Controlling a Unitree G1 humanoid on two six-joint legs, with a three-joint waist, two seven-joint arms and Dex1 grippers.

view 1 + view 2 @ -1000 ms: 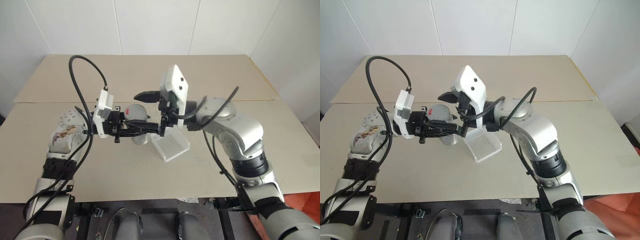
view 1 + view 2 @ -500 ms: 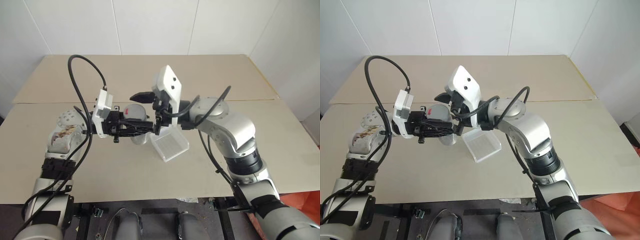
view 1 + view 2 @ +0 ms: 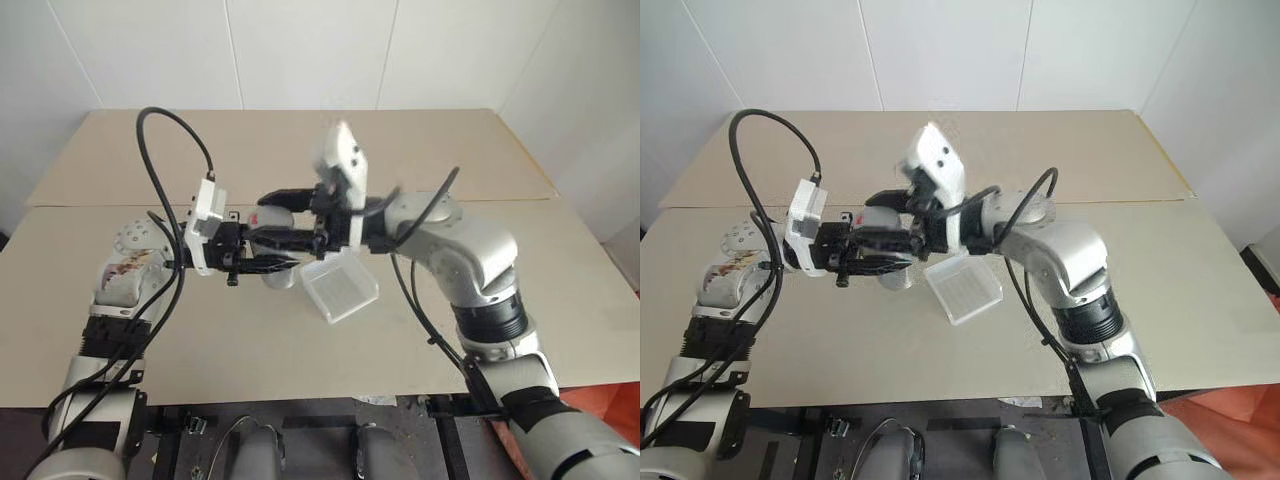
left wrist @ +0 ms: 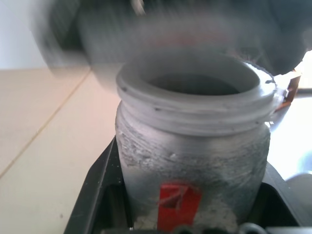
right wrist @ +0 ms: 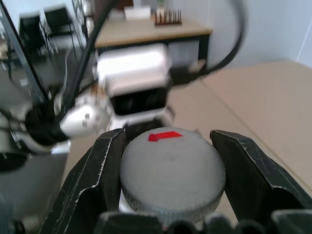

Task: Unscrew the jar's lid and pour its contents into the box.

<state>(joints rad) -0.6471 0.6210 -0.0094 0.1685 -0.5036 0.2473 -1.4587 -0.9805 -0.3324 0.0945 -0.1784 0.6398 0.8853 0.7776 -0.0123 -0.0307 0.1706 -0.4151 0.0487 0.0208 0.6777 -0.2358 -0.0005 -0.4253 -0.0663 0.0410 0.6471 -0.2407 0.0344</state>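
Left wrist view shows the jar (image 4: 192, 161) from very near: a silvery-grey cylinder with a rough side, a red stripe low on its wall and a threaded neck. Its mouth is uncovered and the inside looks dark; I cannot tell what lies inside. The black fingers (image 4: 100, 195) of the left gripper (image 3: 262, 262) press on the jar from both sides, so it is pinched between them and held above the counter (image 3: 430, 150). Above the mouth a grey blurred shape passes.

In the right wrist view the lid (image 5: 173, 170), a round flat grey cap with a red mark near its edge, sits between the two black fingers (image 5: 90, 180) of the right gripper (image 5: 171, 181). The fingers touch its rim on both sides and clamp it.

In the left eye view the two grippers meet in the middle, above the counter. The right gripper with the lid is just above the jar's mouth, a little apart from it. The box (image 3: 341, 290), a shallow clear plastic tray with a ribbed bottom, lies on the counter just beside the jar and under the right wrist. No pieces can be seen in it.
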